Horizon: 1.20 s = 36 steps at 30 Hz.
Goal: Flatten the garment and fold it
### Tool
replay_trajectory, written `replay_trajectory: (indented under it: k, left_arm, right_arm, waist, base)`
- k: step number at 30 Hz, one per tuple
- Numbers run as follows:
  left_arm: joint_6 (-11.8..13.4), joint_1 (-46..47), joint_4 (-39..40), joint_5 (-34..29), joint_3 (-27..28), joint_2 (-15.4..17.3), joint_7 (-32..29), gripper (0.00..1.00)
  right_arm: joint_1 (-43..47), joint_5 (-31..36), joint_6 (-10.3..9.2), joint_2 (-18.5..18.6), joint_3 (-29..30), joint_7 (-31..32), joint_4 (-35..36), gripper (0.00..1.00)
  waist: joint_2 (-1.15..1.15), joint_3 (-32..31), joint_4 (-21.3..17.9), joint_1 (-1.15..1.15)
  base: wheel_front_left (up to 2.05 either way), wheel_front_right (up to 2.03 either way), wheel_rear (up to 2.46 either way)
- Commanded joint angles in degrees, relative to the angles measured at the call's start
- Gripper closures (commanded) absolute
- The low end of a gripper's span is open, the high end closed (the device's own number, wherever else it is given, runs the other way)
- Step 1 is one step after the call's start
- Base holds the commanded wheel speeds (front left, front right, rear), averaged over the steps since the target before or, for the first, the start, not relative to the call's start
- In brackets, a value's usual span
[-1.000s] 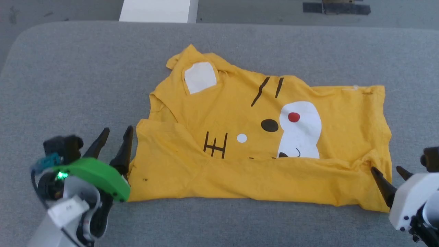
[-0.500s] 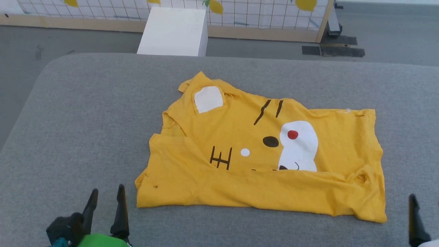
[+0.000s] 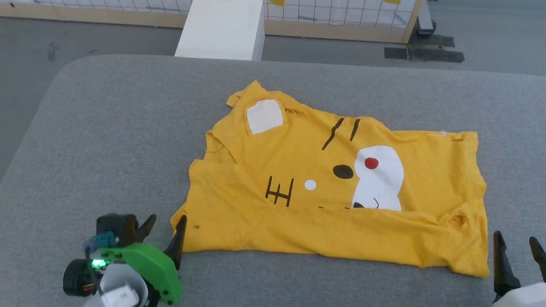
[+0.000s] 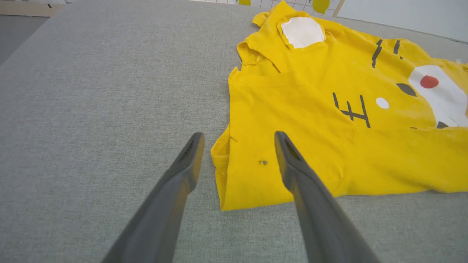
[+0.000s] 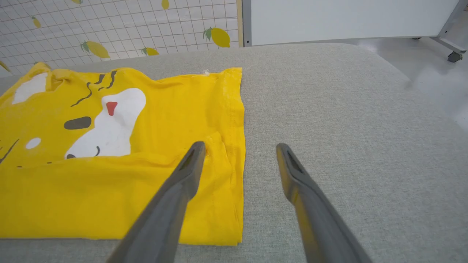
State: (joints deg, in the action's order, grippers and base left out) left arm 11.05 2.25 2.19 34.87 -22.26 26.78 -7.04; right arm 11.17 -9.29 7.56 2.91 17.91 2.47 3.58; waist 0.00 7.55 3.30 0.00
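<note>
The T-shirt [image 3: 332,187] lies about the middle of the grey counter [image 3: 119,128], tiger face up, its long side running across in front of me. A plain yellow band along the near edge is turned up over the bottom of the print and hides the lower part of the white muzzle [image 3: 379,179]. The far left end is untidy: the cloth round the white ear patch [image 3: 264,116] is bunched and juts past the rest.

My left gripper [image 3: 167,218] is spread wide and has hold of nothing. It sits at the near left corner, and from my left wrist one finger is over the cloth and the other over bare counter. My right gripper [image 3: 514,236] is just as wide and empty at the near right corner, one finger above a puckered wrinkle [image 3: 458,221], the other over the counter. Whether any fingertip touches the cloth I cannot tell.

I judge that a first lengthwise fold is down and the shirt only partly folded. As I read it, the next move calls for both grippers to drop onto their corners, pinch both layers, and carry the near edge evenly toward the far one, level with each other so the cloth does not skew. The bunched end and the pucker probably want smoothing first, or they will be trapped inside the fold.
</note>
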Motion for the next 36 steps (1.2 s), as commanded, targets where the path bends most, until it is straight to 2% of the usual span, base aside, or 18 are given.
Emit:
replay_trajectory:
  k: [1, 5, 12, 17, 18, 19, 20, 23, 28, 36]
  left_arm:
    - [-0.25, 1.48, -1.15, 0.99, -0.23, 0.43, -1.98, 0.00]
    - [-0.23, 3.45, -4.20, 2.06, -1.40, 0.91, -7.62, 0.00]
    - [-0.80, 4.71, -8.19, 5.03, -1.31, -0.28, -10.47, 0.00]
    - [-1.69, 4.79, -12.02, 7.89, -2.33, -1.21, -14.94, 0.00]
    - [-2.27, 4.82, -12.20, 8.55, -2.58, -1.43, -15.65, 0.06]
    - [-2.97, 4.90, -12.27, 9.26, -2.73, -1.71, -16.05, 0.73]
    - [-3.46, 4.92, -12.37, 9.72, -2.90, -1.87, -16.41, 1.00]
    - [-4.43, 4.84, -12.10, 10.82, -2.91, -2.23, -16.57, 1.00]
    - [-3.29, 4.27, -10.49, 11.14, 0.15, -1.64, -12.68, 1.00]
    - [-0.45, -0.64, -3.17, 11.64, 4.59, 0.68, -8.74, 1.00]
  right_arm:
    - [-1.12, 0.40, -0.08, -0.02, -0.35, 0.11, -0.10, 0.00]
    - [-1.62, 0.36, -0.08, -0.02, -0.69, 0.56, 0.08, 0.00]
    - [-2.06, 0.32, -0.08, -0.02, -0.44, 1.11, 0.42, 0.00]
    - [-2.37, 0.41, -0.08, -0.03, -0.45, 1.63, 0.91, 0.00]
    - [-2.49, 0.47, -0.08, -0.03, -0.50, 1.82, 1.04, 0.00]
    - [-2.70, 0.59, -0.08, -0.03, -0.61, 2.11, 1.24, 0.00]
    - [-2.91, 0.70, -0.08, -0.03, -0.71, 2.33, 1.41, 0.00]
    - [-3.86, 1.76, -0.08, -0.03, -1.21, 3.19, 2.29, 0.00]
    - [-5.79, 4.50, -0.08, -0.03, -2.40, 6.13, 4.65, 0.00]
    - [-5.84, 4.08, -0.08, 2.29, -1.68, 21.24, 5.01, 0.00]
  waist:
    - [0.00, 1.03, -0.24, 0.00]
    - [0.00, 2.68, -1.00, 0.00]
    - [0.00, 4.60, -1.98, 0.00]
    - [0.00, 5.29, -2.21, 0.00]
    - [0.00, 5.37, -2.22, 0.00]
    - [0.00, 5.47, -2.23, 0.00]
    - [0.00, 5.53, -2.23, 0.00]
    - [0.00, 5.55, -2.19, 0.00]
    - [0.00, 5.31, -2.40, 0.00]
    - [0.00, 5.85, -2.46, 0.00]
  base:
    - [0.00, 0.00, 0.00]
    - [0.00, 0.00, 0.00]
    - [0.00, 0.00, 0.00]
    - [0.00, 0.00, 0.00]
    - [0.00, 0.00, 0.00]
    - [0.00, 0.00, 0.00]
    - [0.00, 0.00, 0.00]
    - [0.00, 0.00, 0.00]
    - [0.00, 0.00, 0.00]
    - [0.00, 0.00, 0.00]
